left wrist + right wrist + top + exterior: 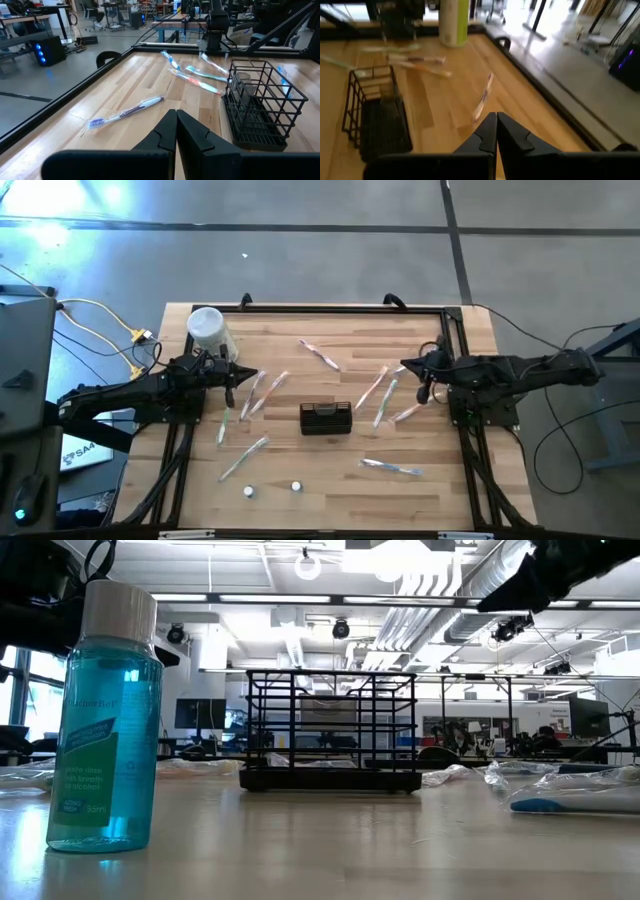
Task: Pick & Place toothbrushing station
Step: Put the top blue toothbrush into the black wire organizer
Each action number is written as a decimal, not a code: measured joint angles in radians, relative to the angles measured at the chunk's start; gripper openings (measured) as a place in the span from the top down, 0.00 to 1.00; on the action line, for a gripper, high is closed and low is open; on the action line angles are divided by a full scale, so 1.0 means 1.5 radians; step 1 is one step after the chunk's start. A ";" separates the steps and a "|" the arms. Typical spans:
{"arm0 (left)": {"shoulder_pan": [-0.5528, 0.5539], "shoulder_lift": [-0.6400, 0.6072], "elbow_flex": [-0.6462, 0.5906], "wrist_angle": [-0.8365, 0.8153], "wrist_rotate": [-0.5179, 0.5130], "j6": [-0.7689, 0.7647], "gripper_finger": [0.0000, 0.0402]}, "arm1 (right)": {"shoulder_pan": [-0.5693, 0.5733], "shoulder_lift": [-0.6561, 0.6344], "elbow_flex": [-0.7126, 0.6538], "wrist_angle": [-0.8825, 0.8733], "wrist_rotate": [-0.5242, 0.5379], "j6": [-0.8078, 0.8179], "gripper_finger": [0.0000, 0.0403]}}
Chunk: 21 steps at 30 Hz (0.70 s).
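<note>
The toothbrushing station (326, 418), a small black wire holder box, stands on its base at the table's middle; it also shows in the low view (331, 730), the left wrist view (262, 107) and the right wrist view (376, 112). My left gripper (232, 392) is shut and empty above the table's left part, left of the station; its fingertips (176, 120) touch nothing. My right gripper (425, 390) is shut and empty above the right part, right of the station; its fingertips (496, 122) touch nothing.
Several wrapped toothbrushes lie scattered around the station, such as one (244, 457) at the near left and one (390, 467) at the near right. A white cylindrical container (210, 330) stands at the far left. A blue mouthwash bottle (103, 720) and another small bottle (296, 486) stand near the front edge.
</note>
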 joint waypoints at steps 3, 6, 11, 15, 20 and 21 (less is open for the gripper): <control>0.000 0.000 0.000 -0.003 0.000 0.001 0.99 | 0.007 0.054 0.031 -0.008 0.001 0.012 0.94; 0.000 0.000 0.000 -0.006 0.001 -0.001 0.99 | 0.005 0.103 0.059 -0.011 0.007 0.024 0.84; 0.000 0.000 0.000 -0.011 0.030 -0.018 0.99 | -0.020 0.165 0.129 -0.078 0.147 0.158 0.63; 0.000 0.000 0.000 -0.010 0.045 -0.019 0.99 | -0.067 0.200 0.195 -0.230 0.132 0.179 0.52; 0.000 0.000 0.000 -0.010 0.045 -0.019 0.99 | -0.145 0.239 0.239 -0.409 0.041 0.205 0.47; 0.000 0.000 0.000 -0.010 0.045 -0.019 0.99 | -0.165 0.246 0.245 -0.437 0.018 0.231 0.47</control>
